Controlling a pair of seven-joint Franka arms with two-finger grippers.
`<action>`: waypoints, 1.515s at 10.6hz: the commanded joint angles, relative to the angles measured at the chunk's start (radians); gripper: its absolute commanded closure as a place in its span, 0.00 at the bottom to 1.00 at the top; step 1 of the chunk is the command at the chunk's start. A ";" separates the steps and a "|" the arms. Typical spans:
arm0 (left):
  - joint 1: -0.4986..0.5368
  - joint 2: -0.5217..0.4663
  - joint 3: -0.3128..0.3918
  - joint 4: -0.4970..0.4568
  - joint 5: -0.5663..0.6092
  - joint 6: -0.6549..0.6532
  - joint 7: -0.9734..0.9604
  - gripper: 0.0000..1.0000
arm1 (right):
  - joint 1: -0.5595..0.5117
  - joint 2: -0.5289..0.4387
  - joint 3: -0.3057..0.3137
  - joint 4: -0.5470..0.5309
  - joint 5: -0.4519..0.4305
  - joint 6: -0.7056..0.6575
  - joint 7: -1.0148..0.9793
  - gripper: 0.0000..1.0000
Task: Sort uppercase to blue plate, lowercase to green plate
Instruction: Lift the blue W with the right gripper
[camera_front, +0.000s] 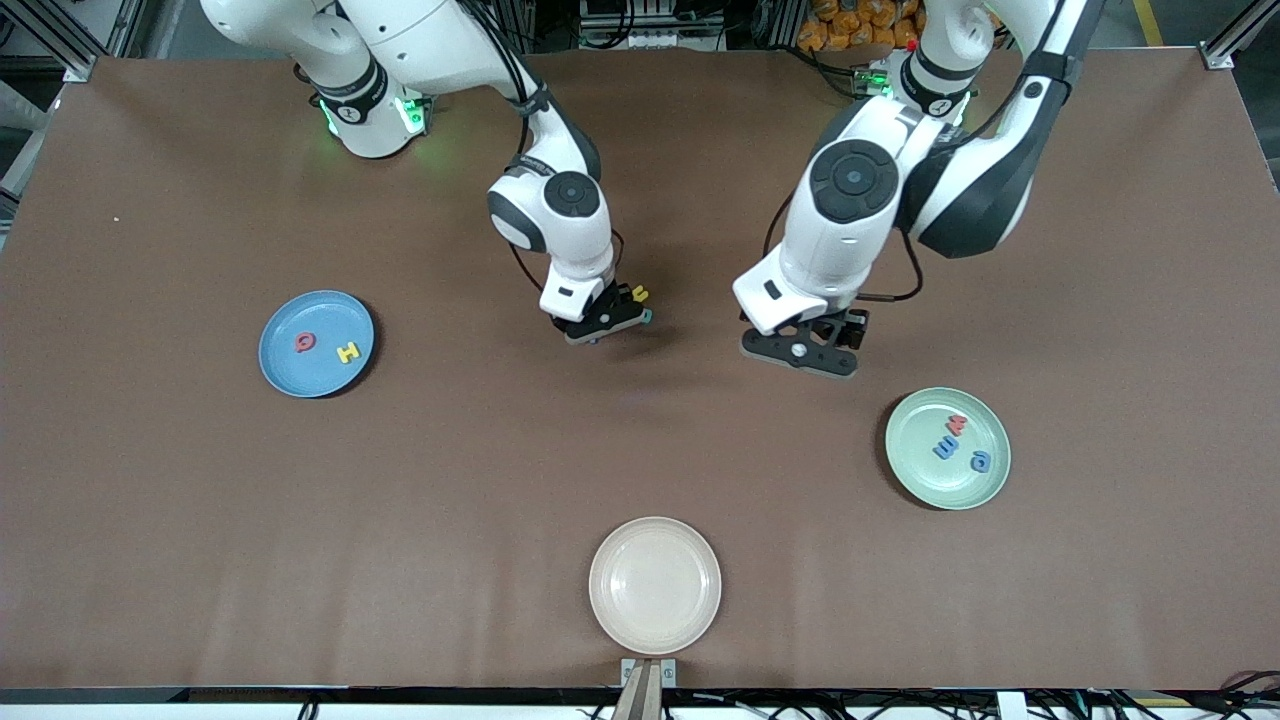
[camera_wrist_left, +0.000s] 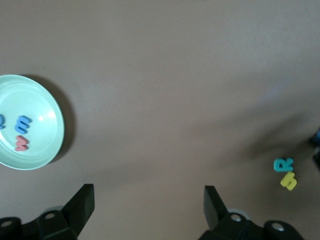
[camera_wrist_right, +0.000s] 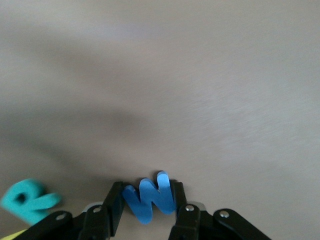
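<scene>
Currently: right gripper (camera_wrist_right: 147, 212) clamps blue M (camera_wrist_right: 150, 199) over mid-table, blue plate (camera_front: 285, 375) toward 9 o'clock. Foam seems light, squashy; edge-hold suits. Left gripper (camera_wrist_left: 149, 205) spread, empty, moving.

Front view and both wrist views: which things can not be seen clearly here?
- Blue M: hidden under the right gripper in the front view; only the right wrist view shows it clamped.
- Teal R: mostly covered by that gripper in front view.
- Rounded blue letter: cut by the left wrist view's edge on the green plate.

white arms, black joints, green-lit bases, black cables.
</scene>
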 joint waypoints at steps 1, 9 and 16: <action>-0.001 -0.043 -0.021 -0.078 -0.014 -0.009 -0.002 0.04 | -0.076 -0.059 0.011 -0.008 -0.015 -0.077 -0.110 0.58; -0.085 0.045 -0.208 -0.324 -0.018 0.437 -0.173 0.17 | -0.413 -0.156 0.014 -0.051 -0.002 -0.211 -0.552 0.58; -0.185 0.205 -0.204 -0.309 0.022 0.663 -0.215 0.31 | -0.595 -0.303 -0.009 -0.158 0.018 -0.435 -0.762 0.58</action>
